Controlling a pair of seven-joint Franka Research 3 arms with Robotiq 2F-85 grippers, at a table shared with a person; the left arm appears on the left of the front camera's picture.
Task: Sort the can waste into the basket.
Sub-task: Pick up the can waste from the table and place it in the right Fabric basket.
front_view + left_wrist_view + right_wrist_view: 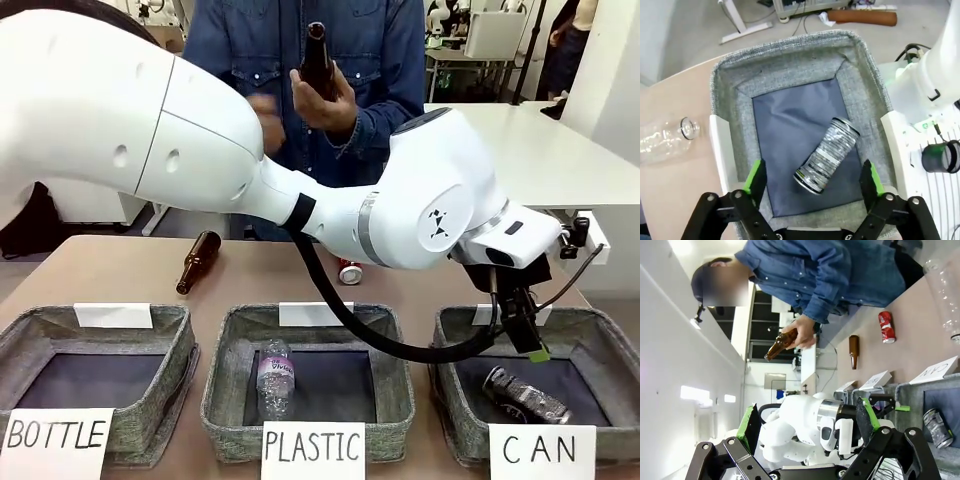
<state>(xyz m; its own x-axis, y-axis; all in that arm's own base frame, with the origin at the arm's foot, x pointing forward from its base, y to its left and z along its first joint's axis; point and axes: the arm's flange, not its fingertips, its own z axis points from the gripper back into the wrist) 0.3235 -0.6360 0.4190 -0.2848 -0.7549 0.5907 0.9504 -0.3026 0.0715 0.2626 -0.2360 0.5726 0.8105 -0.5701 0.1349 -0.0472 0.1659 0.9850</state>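
The left tool point(813, 172) hangs over the basket point(790, 52) marked CAN, its jaws spread wide and holding nothing. Directly below it, between the green pads, the dark can point(827, 155) lies on its side on the dark lining, slanted across the floor of the basket and touching neither pad. That half of the job looks done: one can is in the right place.

The right tool point(809, 422) is raised off to the side, also open and empty, looking across at the left arm.

The red can point(350, 271) lies on its side on the table point(120, 265), beyond the middle basket and partly hidden behind the left arm in the front view. A brown bottle point(198, 262) lies farther along the table, well apart from it, and the person point(380, 60) at the far side holds another bottle point(318, 62) up in one hand. A clear plastic bottle point(665, 142) rests on the table just beside the CAN basket.

The next move, as I judge it, is to lift the left tool straight up clear of the basket walls, then go for the red can. Since it lies flat, the jaws should close across its round body, and the tool must keep off the bottles.
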